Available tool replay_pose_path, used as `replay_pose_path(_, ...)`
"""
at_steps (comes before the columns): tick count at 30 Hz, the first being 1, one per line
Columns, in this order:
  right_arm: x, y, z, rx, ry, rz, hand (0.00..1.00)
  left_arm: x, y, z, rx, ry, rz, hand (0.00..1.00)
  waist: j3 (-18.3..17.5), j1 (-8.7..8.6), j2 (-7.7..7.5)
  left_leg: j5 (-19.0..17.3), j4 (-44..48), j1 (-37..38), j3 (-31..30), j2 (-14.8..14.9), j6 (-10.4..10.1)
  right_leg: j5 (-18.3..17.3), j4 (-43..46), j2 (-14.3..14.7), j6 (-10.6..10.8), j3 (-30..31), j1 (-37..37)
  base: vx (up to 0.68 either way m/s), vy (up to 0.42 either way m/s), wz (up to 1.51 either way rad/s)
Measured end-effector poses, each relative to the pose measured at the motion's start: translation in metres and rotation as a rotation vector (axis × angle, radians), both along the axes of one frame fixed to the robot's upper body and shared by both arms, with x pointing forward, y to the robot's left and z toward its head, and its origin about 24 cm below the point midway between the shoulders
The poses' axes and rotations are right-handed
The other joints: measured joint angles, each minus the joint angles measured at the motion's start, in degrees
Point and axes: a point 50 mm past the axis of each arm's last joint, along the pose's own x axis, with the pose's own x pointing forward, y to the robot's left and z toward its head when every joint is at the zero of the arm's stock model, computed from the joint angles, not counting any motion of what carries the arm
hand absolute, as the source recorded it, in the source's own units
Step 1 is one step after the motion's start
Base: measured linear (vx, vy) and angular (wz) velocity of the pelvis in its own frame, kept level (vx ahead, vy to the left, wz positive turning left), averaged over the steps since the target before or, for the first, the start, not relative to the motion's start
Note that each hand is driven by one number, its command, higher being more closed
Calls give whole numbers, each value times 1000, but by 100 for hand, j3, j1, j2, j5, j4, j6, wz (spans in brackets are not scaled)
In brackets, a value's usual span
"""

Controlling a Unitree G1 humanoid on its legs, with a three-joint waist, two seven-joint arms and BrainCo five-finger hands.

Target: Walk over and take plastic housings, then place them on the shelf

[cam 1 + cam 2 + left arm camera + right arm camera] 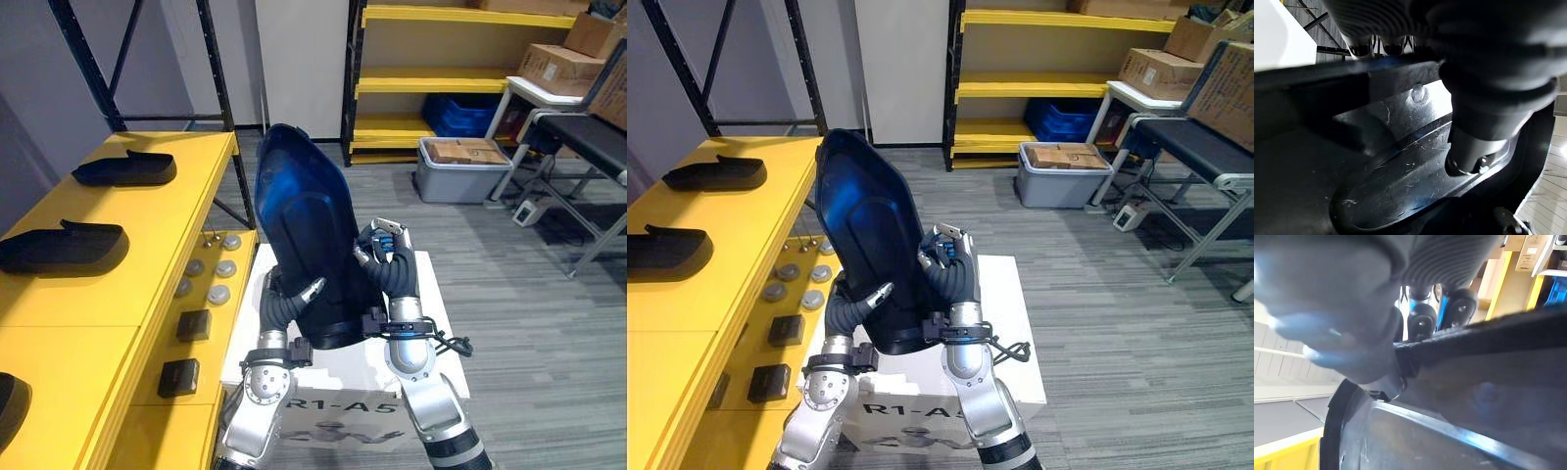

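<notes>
You hold one housing [299, 220] upright over the white box [431, 284], left hand [289, 305] and right hand [390, 257] fingers clamped on its edges. Pickup is done; placing it on the shelf [167, 230], beside other housings [125, 168], remains.

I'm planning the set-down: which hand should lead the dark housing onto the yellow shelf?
Left, probably. Both hands clamp the dark housing by its edges, but the left hand is on the side facing the yellow shelf, while the right hand grips the far edge.
</notes>
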Motion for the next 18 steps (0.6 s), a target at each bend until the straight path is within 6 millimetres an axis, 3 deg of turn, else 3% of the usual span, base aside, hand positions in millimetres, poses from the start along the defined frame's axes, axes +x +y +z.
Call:
replay_pose_path(5,-2,-1,1,9,-22,24,0,0,1,-2,4,17,-3,100,-5,-10,1,0,1,0,25,3,1,17,0,3,5,41,-16,5,13,-3)
replay_pose_path(10,-1,-14,-4,47,10,37,0,1,1,-2,30,18,-17,100,-14,-5,1,0,0,2,26,2,1,20,0,3,7,43,-14,0,0,0)
replay_pose_path(15,-8,-42,3,134,-16,38,0,1,-1,6,58,-25,-59,100,-13,-9,1,-3,0,13,76,7,6,20,11,5,8,89,-25,1,1,-4)
replay_pose_path(18,-15,-74,17,208,-98,-10,0,0,2,16,70,-71,-53,100,-12,-26,1,-10,-1,13,160,11,15,19,34,5,9,146,-65,13,22,-10)
